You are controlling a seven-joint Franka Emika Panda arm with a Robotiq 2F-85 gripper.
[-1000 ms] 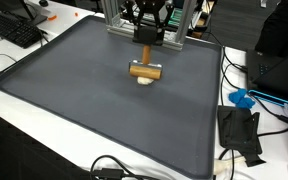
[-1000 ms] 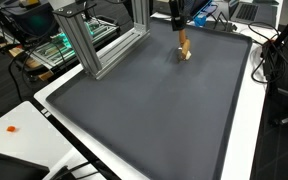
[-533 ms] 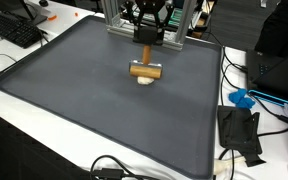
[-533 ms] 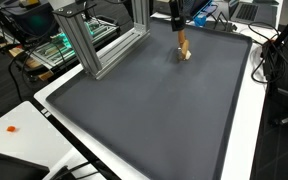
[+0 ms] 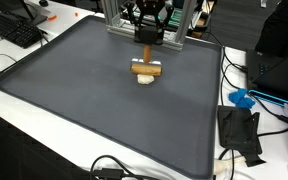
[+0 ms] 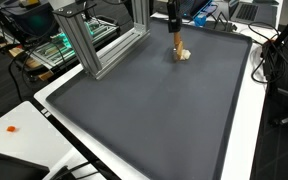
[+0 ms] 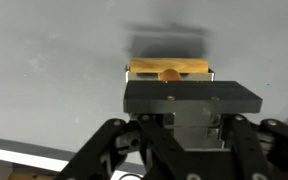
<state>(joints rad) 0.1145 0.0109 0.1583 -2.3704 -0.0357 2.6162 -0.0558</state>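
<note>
A wooden mallet-like piece (image 5: 146,68) has a short cylinder head lying crosswise and a handle running up into my gripper (image 5: 144,38). The gripper is shut on that handle at the far end of the dark grey mat (image 5: 74,95). A small pale thing (image 5: 145,81) shows just under the head, on the mat. In an exterior view the gripper (image 6: 174,24) hangs near the mat's far edge with the wooden piece (image 6: 182,50) below it. In the wrist view the head (image 7: 171,70) lies crosswise beyond the gripper (image 7: 174,88), whose black body hides the fingertips.
An aluminium frame (image 6: 89,45) stands at the mat's far side, right behind the arm. A keyboard (image 5: 19,30) lies off the mat's corner. A blue object (image 5: 242,99), a black pouch (image 5: 239,132) and cables lie on the white table beside the mat.
The wooden piece has shifted slightly: its head sits a touch higher in one view and the handle looks shorter in the other. The gripper stays shut.
</note>
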